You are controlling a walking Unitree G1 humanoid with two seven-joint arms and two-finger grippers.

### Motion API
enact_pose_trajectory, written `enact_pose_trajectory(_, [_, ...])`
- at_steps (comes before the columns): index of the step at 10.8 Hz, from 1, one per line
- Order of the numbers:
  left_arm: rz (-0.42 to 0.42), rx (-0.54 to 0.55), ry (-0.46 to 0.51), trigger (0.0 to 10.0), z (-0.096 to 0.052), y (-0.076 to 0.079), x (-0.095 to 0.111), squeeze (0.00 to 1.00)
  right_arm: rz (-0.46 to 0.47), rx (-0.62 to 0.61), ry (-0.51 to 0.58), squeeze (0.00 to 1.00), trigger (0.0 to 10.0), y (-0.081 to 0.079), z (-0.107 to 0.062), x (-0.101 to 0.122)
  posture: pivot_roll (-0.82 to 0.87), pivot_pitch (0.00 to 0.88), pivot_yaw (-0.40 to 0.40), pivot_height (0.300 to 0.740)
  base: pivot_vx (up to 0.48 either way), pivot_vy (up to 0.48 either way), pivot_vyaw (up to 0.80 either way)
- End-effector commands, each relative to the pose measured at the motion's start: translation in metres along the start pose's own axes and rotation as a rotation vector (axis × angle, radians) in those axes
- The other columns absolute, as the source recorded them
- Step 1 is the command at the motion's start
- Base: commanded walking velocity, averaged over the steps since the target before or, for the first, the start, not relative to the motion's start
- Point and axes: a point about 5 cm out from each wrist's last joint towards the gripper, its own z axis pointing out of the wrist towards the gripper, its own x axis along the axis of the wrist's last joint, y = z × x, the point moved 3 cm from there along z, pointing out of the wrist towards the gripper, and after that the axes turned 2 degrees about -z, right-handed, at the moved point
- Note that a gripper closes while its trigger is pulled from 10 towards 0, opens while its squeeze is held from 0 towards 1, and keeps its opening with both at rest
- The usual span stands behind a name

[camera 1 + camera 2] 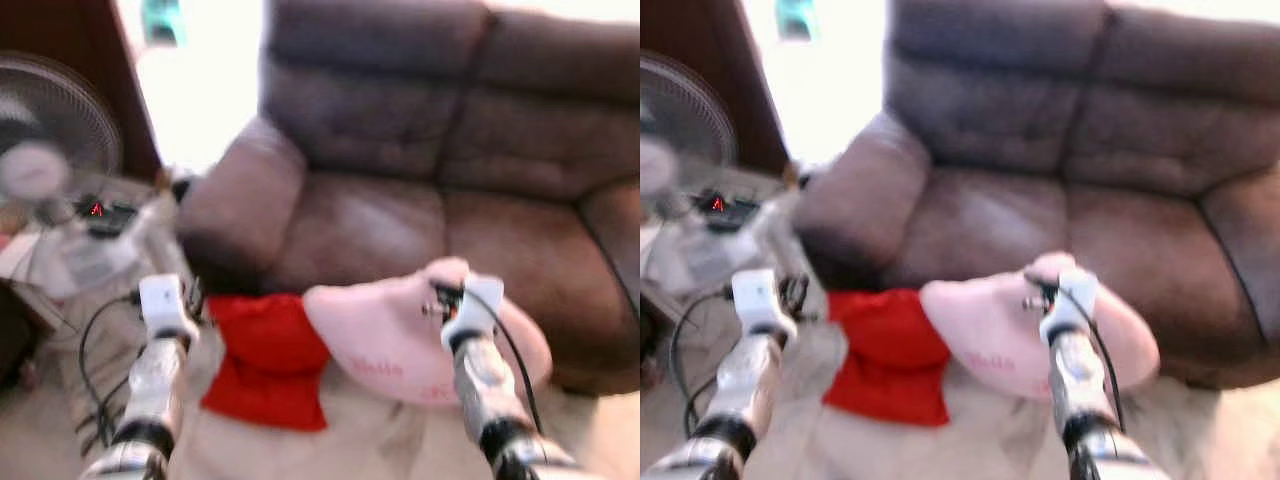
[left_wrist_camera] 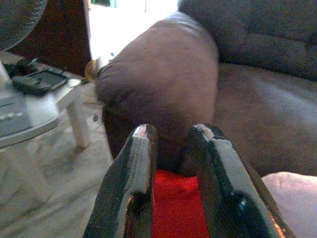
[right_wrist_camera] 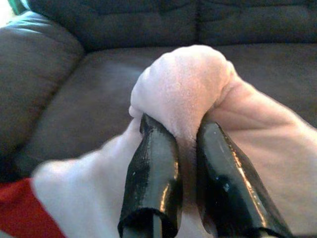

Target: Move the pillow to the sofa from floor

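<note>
Right gripper (image 3: 185, 148): clamped on a bunched fold of the pink pillow (image 1: 400, 335), both black fingers pressing fabric between them; held forward at the sofa's front edge.
Left gripper (image 2: 171, 148): fingers close together with a narrow gap, nothing between them; hovering over the red cloth (image 1: 268, 360), aimed at the sofa arm.
Pillow: pink, soft, with faint red lettering on its lower side; pinched at the top, body sagging below the grip, seemingly off the floor and just in front of the seat cushion; contact with the seat front not clear through the blur.
Progress: pick-up judged done, pillow in hand and brought up to the sofa (image 1: 450, 150); still to do, carry forward over the brown seat, set down, let go.
Red cloth: lying on the pale floor beside the pillow, at the foot of the sofa arm, touching or just under the pillow's edge; not part of the job.
In the way: little; seat cushion bare, front lip of the seat the only thing to get over.
Farther left: small white table (image 2: 44, 116) carrying a dark device, a standing fan (image 1: 50, 130), black cables (image 1: 95, 340) trailing on the floor near the left arm.
Beyond: bright doorway, dark wooden panel.
</note>
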Motion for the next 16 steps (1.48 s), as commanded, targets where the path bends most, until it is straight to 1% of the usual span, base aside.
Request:
enact_pose_trajectory(1, [-0.005,-0.032,-0.002,10.0,0.0,0.011,-0.002,0.0,0.005,-0.022,0.093,0.0,10.0,0.006,0.006,0.023,0.04,0.0,-0.082,0.74,0.0,-0.281,0.0])
enact_pose_trajectory(2, [-0.007,-0.037,-0.017,10.0,-0.001,0.014,-0.006,0.0,0.001,-0.025,0.079,0.0,10.0,0.009,0.004,0.019,0.04,0.0,-0.08,0.74,0.0,-0.292,0.0])
enact_pose_trajectory(3, [0.001,-0.053,-0.065,10.0,-0.004,0.017,-0.017,0.0,-0.009,-0.017,0.024,0.0,10.0,0.01,0.002,0.007,0.04,0.0,-0.077,0.74,0.0,-0.289,0.0])
enact_pose_trajectory(4, [0.013,-0.055,-0.12,10.0,-0.008,0.017,-0.028,0.0,-0.022,-0.011,-0.035,0.0,10.0,0.01,-0.002,-0.006,0.03,0.0,-0.076,0.74,0.0,-0.289,0.0])
enact_pose_trajectory(5, [0.017,-0.049,-0.176,10.0,-0.013,0.015,-0.04,0.0,-0.03,-0.013,-0.107,0.0,10.0,0.012,-0.008,-0.023,0.03,0.0,-0.076,0.74,0.0,-0.285,0.0])
enact_pose_trajectory(6, [0.027,-0.034,-0.251,10.0,-0.023,0.011,-0.057,0.0,-0.029,-0.012,-0.199,0.0,10.0,0.014,-0.019,-0.045,0.04,0.0,-0.075,0.74,0.0,-0.281,0.0])
enact_pose_trajectory(7, [0.027,-0.022,-0.292,10.0,-0.029,0.007,-0.066,0.0,-0.037,-0.016,-0.236,0.0,10.0,0.015,-0.024,-0.055,0.05,0.0,-0.075,0.74,0.0,-0.285,0.0])
enact_pose_trajectory(8, [0.03,-0.013,-0.311,10.0,-0.034,0.004,-0.071,0.0,-0.034,-0.014,-0.228,0.0,10.0,0.013,-0.025,-0.056,0.05,0.0,-0.074,0.74,0.0,-0.285,0.0])
enact_pose_trajectory(10, [0.024,-0.006,-0.307,10.0,-0.035,0.002,-0.072,0.0,-0.027,0.005,-0.198,0.0,10.0,0.007,-0.019,-0.047,0.05,0.0,-0.072,0.74,0.0,-0.285,0.0])
enact_pose_trajectory(12, [0.021,-0.01,-0.303,10.0,-0.033,0.004,-0.071,0.0,-0.03,0.013,-0.177,0.0,10.0,0.006,-0.015,-0.04,0.05,0.0,-0.073,0.74,0.0,-0.285,0.0])
enact_pose_trajectory(13, [0.017,-0.019,-0.29,10.0,-0.03,0.007,-0.068,0.0,-0.031,0.02,-0.161,0.0,10.0,0.005,-0.012,-0.035,0.05,0.0,-0.074,0.74,0.0,-0.285,0.0])
enact_pose_trajectory(16, [0.015,-0.03,-0.279,10.0,-0.029,0.01,-0.065,0.0,-0.027,0.03,-0.15,0.0,10.0,0.002,-0.011,-0.033,0.05,0.0,-0.069,0.74,0.0,-0.285,0.0])
